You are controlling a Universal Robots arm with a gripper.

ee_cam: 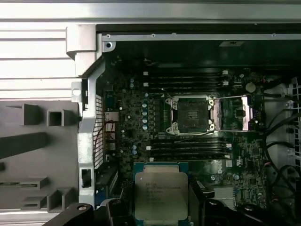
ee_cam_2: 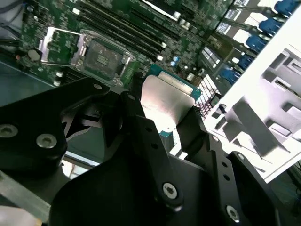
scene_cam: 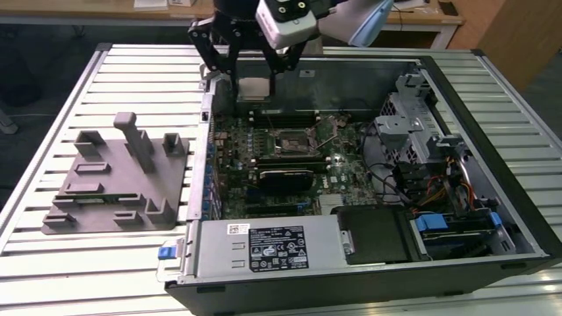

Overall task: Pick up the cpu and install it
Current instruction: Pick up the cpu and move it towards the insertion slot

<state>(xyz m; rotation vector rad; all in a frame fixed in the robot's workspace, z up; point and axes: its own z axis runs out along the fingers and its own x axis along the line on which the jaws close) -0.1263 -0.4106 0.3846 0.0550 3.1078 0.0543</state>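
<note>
Plainly, the gripper (ee_cam_2: 164,123) is clamping the cpu (ee_cam: 161,195) by two opposite edges, its two black fingers (ee_cam_2: 141,127) standing wide apart with the chip between them. One cpu is showing: a flat square with a pale silver-grey metal lid, softly shining, with faint print across it and a thin teal-green board peeking out around the rim. It is hanging in the air inside the open case (scene_cam: 491,164), above the green motherboard (scene_cam: 230,141) and toward the case wall on the exterior view's left, touching nothing but the fingers.

One socket (ee_cam: 192,113) is lying bare, apart from the chip: a dark square bed in a bright steel frame, with its metal load plate (ee_cam: 248,113) standing open beside it. Black memory slots (ee_cam: 188,146) are running in long parallel rows on two sides of the socket, and in the first wrist view one bank of them is lying between socket and cpu.

One grey plastic tray (scene_cam: 114,187), matte and moulded with blocky posts and pockets, is sitting outside the case on the exterior view's left, on a table (scene_cam: 52,99) of ribbed aluminium slats. One silver power supply (scene_cam: 272,247) with a black label is sitting at the case's near end in the exterior view.
</note>
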